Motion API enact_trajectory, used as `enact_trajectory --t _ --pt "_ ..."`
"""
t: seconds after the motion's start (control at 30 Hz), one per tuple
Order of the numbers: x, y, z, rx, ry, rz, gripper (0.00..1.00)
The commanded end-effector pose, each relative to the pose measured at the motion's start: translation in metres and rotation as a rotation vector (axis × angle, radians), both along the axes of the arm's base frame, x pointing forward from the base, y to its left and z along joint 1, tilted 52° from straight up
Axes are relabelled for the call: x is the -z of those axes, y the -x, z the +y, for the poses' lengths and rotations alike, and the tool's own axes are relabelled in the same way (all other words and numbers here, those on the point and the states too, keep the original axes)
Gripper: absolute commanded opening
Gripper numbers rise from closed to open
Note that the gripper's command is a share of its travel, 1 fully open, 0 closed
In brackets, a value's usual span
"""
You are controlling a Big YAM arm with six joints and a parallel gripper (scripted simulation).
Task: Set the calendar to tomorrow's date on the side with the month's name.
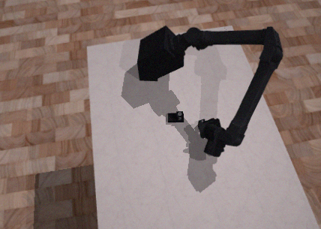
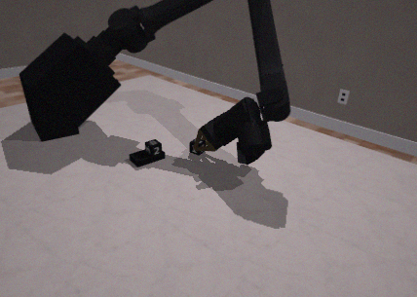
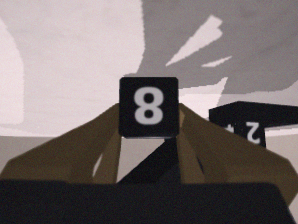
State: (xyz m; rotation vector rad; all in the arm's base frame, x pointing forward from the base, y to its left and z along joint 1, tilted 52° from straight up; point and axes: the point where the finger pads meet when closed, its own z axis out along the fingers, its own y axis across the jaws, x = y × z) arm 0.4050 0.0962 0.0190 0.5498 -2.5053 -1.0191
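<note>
My gripper (image 2: 198, 145) (image 1: 201, 125) is shut on a black cube (image 3: 148, 106) whose white digit 8 faces the wrist camera upright. It holds the cube just above the table, to the right of the calendar tray. The tray (image 2: 139, 159) (image 1: 172, 119) is low, black and lies flat on the white table (image 1: 131, 175) (image 2: 146, 237). A second black cube (image 2: 154, 148) (image 1: 179, 115) (image 3: 254, 131) stands in the tray's right half and shows a white 2. The tray's left half is bare. In the wrist view this cube lies right of and behind the held one.
The arm's large black base block (image 1: 159, 58) (image 2: 63, 86) stands at the back of the table, behind and left of the tray. The arm's links (image 1: 255, 88) arch over the table's right side. Wooden floor (image 1: 41, 81) surrounds the table.
</note>
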Motion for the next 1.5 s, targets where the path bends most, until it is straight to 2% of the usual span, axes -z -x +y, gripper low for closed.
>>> enact_trajectory --t 0.0,0.37,0.4,0.53,0.67,0.73,0.77,0.83,0.87,0.93,0.97,1.47 --pt "0.0003 -0.0041 0.0077 -0.007 0.005 -0.003 0.27" --pt "0.0003 -0.0041 0.0077 -0.007 0.005 -0.003 0.27" --pt "0.0003 -0.0041 0.0077 -0.007 0.005 -0.003 0.31" --pt "0.0003 -0.0041 0.0077 -0.007 0.005 -0.003 0.31" --pt "0.0003 -0.0041 0.0077 -0.007 0.005 -0.003 0.39" --pt "0.0003 -0.0041 0.0077 -0.007 0.005 -0.003 0.39" --pt "0.0003 -0.0041 0.0077 -0.007 0.005 -0.003 0.43" --pt "0.0003 -0.0041 0.0077 -0.007 0.005 -0.003 0.43" --pt "0.0003 -0.0041 0.0077 -0.007 0.005 -0.003 0.47" --pt "0.0003 -0.0041 0.0077 -0.007 0.005 -0.003 0.47" --pt "0.0003 -0.0041 0.0077 -0.007 0.005 -0.003 0.66" --pt "0.0003 -0.0041 0.0077 -0.007 0.004 -0.003 0.66"
